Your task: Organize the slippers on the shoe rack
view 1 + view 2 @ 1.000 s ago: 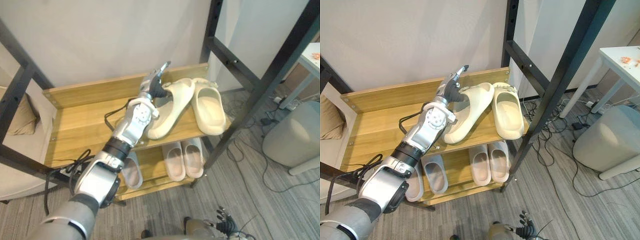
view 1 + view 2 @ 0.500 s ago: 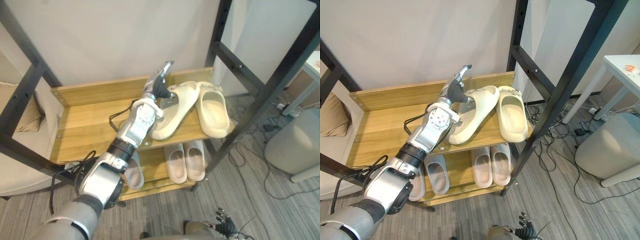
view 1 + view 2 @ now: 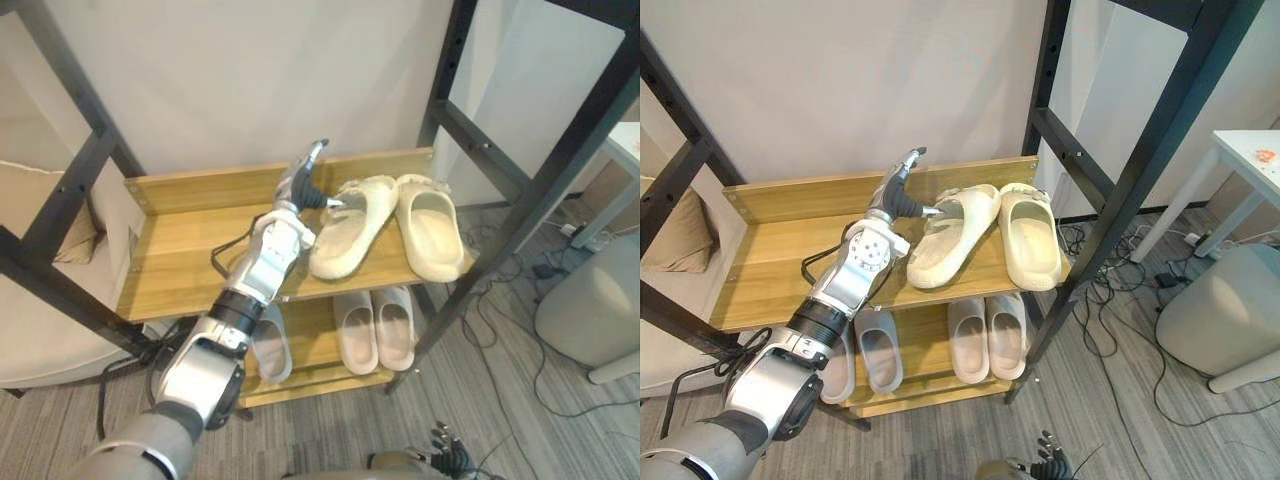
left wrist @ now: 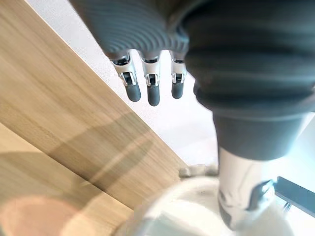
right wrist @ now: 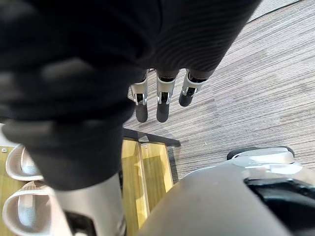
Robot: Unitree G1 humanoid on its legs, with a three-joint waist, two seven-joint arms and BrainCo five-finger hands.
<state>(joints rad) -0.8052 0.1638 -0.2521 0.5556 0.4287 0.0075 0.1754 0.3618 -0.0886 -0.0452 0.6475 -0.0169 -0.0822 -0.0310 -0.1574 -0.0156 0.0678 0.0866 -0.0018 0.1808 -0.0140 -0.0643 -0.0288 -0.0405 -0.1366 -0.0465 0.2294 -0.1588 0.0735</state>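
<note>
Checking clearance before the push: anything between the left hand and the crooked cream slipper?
Nothing visible. The left hand is open, thumb against the crooked slipper on the upper shelf; its mate lies right beside it.

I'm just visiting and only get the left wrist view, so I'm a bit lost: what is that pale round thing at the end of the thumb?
Observer: A cream slipper, lying slanted on the upper shelf. The left hand has straight fingers, and its thumb is against the slipper.
Operator: Is it alone up there?
Observer: No, a second cream slipper lies straight beside it, nearer the black post.
Operator: And the other hand?
Observer: The right hand hangs low over the grey floor, fingers straight, holding nothing.
</note>
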